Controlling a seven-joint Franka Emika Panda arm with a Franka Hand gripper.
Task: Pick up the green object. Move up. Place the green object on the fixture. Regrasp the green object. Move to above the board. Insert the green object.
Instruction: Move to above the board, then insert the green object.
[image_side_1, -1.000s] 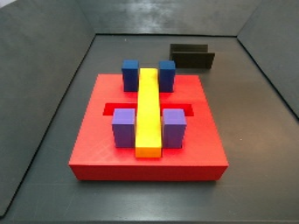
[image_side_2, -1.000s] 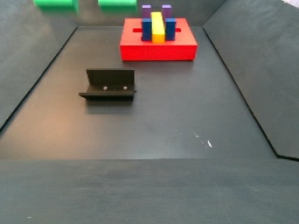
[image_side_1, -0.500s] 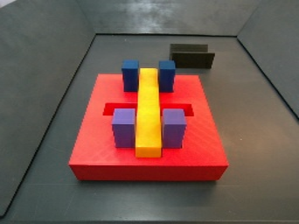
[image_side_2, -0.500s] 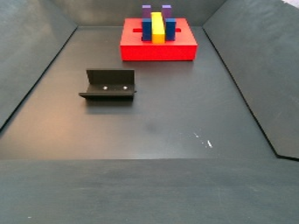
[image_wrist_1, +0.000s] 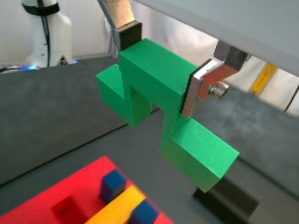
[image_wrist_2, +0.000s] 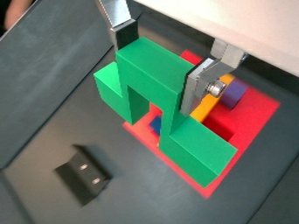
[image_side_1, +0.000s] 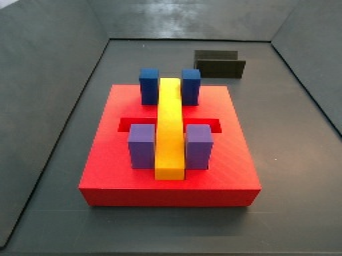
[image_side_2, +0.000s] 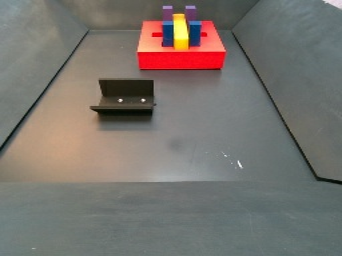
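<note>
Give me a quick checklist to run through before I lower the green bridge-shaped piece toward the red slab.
1. Grip: gripper holds the green bridge-shaped piece between its silver fingers: ok.
2. Height: gripper and piece are out of both side views, so well above the floor: ok.
3. Position: red slab lies beneath the piece in a wrist view: ok.
4. Alignment with the cross-shaped recess: cannot tell.
5. Black L-shaped fixture stands empty, apart from the slab: ok.
6. Yellow bar, blue and purple blocks seated: ok.
</note>
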